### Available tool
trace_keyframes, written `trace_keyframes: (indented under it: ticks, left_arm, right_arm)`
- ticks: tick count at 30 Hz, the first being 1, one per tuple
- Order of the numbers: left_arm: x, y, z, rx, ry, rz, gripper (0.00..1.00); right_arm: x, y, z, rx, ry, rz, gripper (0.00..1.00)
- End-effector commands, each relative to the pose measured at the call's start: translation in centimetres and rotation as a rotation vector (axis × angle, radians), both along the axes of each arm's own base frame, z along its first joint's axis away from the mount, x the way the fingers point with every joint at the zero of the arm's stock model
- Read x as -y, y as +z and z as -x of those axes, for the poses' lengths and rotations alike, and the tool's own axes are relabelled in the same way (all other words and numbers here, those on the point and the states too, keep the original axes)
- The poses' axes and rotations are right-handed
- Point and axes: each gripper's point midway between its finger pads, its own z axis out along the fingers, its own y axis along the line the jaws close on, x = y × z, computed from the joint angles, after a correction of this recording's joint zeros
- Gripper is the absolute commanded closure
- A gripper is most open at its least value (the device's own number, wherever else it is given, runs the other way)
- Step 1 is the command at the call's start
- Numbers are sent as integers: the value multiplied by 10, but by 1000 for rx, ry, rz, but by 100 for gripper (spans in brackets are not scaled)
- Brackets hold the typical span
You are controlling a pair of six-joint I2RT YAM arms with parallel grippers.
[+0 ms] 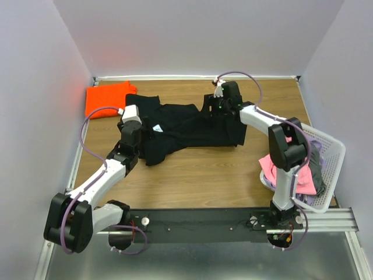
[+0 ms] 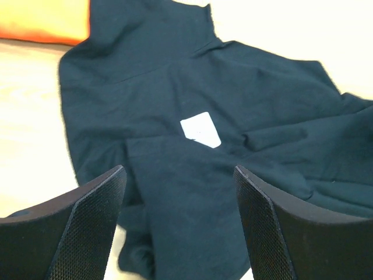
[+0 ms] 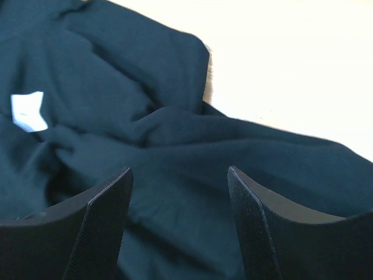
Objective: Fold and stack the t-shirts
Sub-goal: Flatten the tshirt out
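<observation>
The large black t-shirt (image 1: 192, 128) lies spread but rumpled across the middle of the wooden table (image 1: 204, 181), towards its far half. Ridges and overlapping folds run through the cloth. A small white label (image 2: 201, 129) shows on it near the left side.

The left gripper (image 2: 179, 169) hangs just over the shirt's left part. Its two dark fingers are spread wide, with only black cloth visible between them and nothing pinched. The left arm (image 1: 108, 172) reaches in diagonally from the near-left corner and covers the shirt's left edge in the overhead view.

The right gripper (image 3: 179, 170) is over the shirt's far-right part. Its jaws are likewise parted, with bunched folds of the shirt below and bare table beyond. It grips nothing either.

The bright orange t-shirt (image 1: 108, 100) sits as a flat, compact shape in the far-left corner. One corner of the black shirt lies against it.

A white plastic lattice basket (image 1: 333, 146) stands tilted at the table's right edge. A pink shirt (image 1: 269, 164) spills over the basket's left rim, and a grey-purple one (image 1: 319, 172) is heaped inside. The right arm (image 1: 262, 119) rises directly in front of this basket, and its dark elbow joint hides part of the rim and of the heap.

Lilac cables (image 1: 87, 125) loop along both arms. A black mounting rail (image 1: 204, 220) runs along the near edge. Plain pale walls close in the left, right and far sides.
</observation>
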Motion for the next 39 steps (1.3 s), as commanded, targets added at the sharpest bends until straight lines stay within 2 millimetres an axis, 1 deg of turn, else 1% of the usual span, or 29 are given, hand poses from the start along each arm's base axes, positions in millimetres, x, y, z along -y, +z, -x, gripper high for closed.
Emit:
trace_keyframes:
  ticks: [1,2,4,5,6,7,8,10,11,13,15,16,17,18,19,20,21,22,24,25,27,28,29,30,31,32,34,35,39]
  left_arm:
    - [17,18,-19,61,-53,69,18]
    - [20,15,-23,53,-59,68,18]
    - [27,14,-27,50,-90,75,18]
    - [29,7,-30,34,-100,75,18]
    - [33,7,-32,34,-113,78,18]
    - [37,9,-34,39,-128,85,18]
    - [37,9,-36,39,-130,87,18]
    - [39,7,-39,39,-132,83,18]
    - [39,6,-40,35,-133,82,18]
    - [40,6,-42,35,-137,75,18]
    - [39,6,-42,35,-140,70,18]
    - [39,6,-42,35,-139,66,18]
    - [39,8,-42,39,-138,65,18]
    - [39,8,-42,39,-139,64,18]
    - [38,7,-42,38,-134,58,18]
    - [37,7,-43,38,-133,56,18]
    - [37,7,-43,39,-133,54,18]
    - [36,7,-43,39,-130,52,18]
    - [36,7,-44,39,-128,48,18]
    - [35,7,-45,40,-126,46,18]
    - [35,6,-46,34,-127,41,18]
    - [36,8,-48,40,-129,39,18]
    - [36,8,-49,39,-130,36,18]
    - [37,5,-51,31,-131,33,18]
    - [39,6,-53,32,-139,30,18]
    - [40,1,-55,19,-144,26,18]
    - [45,2,-60,18,-161,33,18]
    - [47,0,-62,13,-167,34,18]
    - [65,-8,-70,-3,-217,47,18]
  right_arm:
    - [-24,-11,-7,-24,78,-43,27]
    - [-27,-20,-11,-33,88,-43,27]
    - [-30,-29,-15,-44,96,-39,27]
    - [-31,-34,-18,-49,93,-38,27]
    - [-31,-38,-19,-53,90,-35,27]
    - [-30,-52,-19,-76,82,-23,27]
    - [-26,-56,-22,-79,57,-8,27]
    - [-20,-68,-24,-86,31,21,31]
    - [-16,-70,-26,-82,15,38,35]
    - [-13,-76,-25,-84,19,60,39]
    - [-14,-80,-24,-89,31,62,46]
    - [-16,-82,-24,-92,44,62,55]
    - [-16,-81,-25,-90,44,61,55]
    - [-16,-85,-25,-98,47,65,72]
    - [-16,-88,-24,-105,44,70,81]
    - [-14,-91,-28,-105,23,84,94]
    - [-11,-94,-30,-109,6,94,98]
    - [-8,-96,-31,-118,-13,104,98]
    - [1,-97,-38,-114,-68,128,98]
    - [9,-97,-43,-122,-113,128,98]
    - [21,-95,-50,-131,-166,114,98]
    - [27,-92,-53,-145,-208,93,99]
    - [44,-91,-61,-150,-257,84,99]
    - [53,-89,-65,-155,-289,73,99]
    - [60,-86,-67,-165,-327,51,99]
    - [79,-85,-73,-167,-382,50,99]
    - [95,-85,-77,-176,-449,38,99]
    - [109,-83,-81,-170,-498,41,99]
    - [137,-85,-87,-179,-635,30,99]
